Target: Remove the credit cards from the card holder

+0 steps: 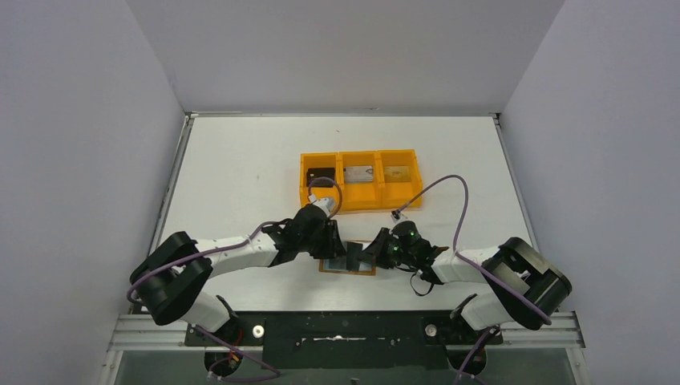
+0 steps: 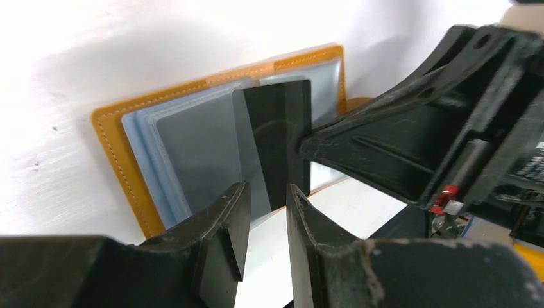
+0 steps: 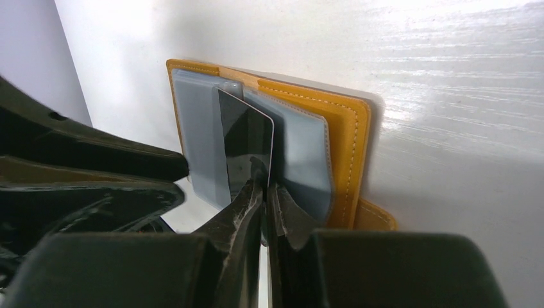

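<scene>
The tan-brown card holder [image 1: 346, 269] lies open on the table near the front edge, grey pockets up [image 2: 115, 154] [image 3: 349, 141]. A dark credit card [image 2: 282, 128] [image 3: 244, 138] stands tilted up out of its middle pocket. My right gripper [image 3: 265, 176] [image 1: 370, 253] is shut on this card's edge. My left gripper [image 2: 267, 189] [image 1: 335, 241] faces it from the other side, jaws a little apart, with the card's lower end just past its tips. Grey-blue pockets [image 2: 192, 141] lie flat under the card; I cannot tell whether they hold more cards.
A bright orange three-compartment tray [image 1: 361, 196] stands behind the card holder, with a dark card [image 1: 321, 174] and a silvery and a gold-yellow card in its compartments. The right arm's purple cable [image 1: 449, 188] loops over the table.
</scene>
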`<control>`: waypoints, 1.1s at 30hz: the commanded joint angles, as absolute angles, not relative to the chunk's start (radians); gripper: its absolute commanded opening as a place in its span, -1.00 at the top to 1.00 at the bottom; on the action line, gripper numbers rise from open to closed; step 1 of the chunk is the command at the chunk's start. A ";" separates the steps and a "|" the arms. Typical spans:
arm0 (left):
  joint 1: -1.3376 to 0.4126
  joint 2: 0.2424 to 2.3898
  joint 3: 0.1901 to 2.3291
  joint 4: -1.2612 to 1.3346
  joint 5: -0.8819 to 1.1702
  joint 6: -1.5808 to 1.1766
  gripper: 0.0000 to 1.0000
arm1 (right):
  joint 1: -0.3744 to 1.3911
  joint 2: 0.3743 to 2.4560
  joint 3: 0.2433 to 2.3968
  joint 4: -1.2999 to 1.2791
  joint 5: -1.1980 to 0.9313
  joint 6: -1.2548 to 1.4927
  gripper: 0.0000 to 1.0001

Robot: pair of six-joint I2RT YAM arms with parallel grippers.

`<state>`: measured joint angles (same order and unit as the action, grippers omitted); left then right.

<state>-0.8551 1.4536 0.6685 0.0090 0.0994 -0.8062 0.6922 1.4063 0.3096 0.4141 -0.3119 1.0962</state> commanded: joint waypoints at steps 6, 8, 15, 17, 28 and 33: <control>-0.877 1.570 0.650 0.035 0.126 -0.831 0.63 | 0.684 1.411 0.314 0.400 -0.304 1.085 0.82; -0.878 1.572 0.627 0.026 0.117 -0.839 0.70 | 0.683 1.410 0.303 0.437 -0.310 1.105 0.71; -0.880 1.566 0.606 0.026 0.107 -0.853 0.82 | 0.686 1.463 0.268 0.588 -0.349 1.157 0.56; -0.879 1.566 0.610 0.020 0.105 -0.851 0.84 | 0.685 1.475 0.259 0.613 -0.355 1.167 0.61; -0.880 1.542 0.623 -0.021 0.063 -0.844 0.85 | 0.679 1.370 0.271 0.456 -0.294 1.131 0.54; -0.880 1.542 0.629 -0.018 0.069 -0.842 0.85 | 0.678 1.392 0.282 0.487 -0.318 1.138 0.61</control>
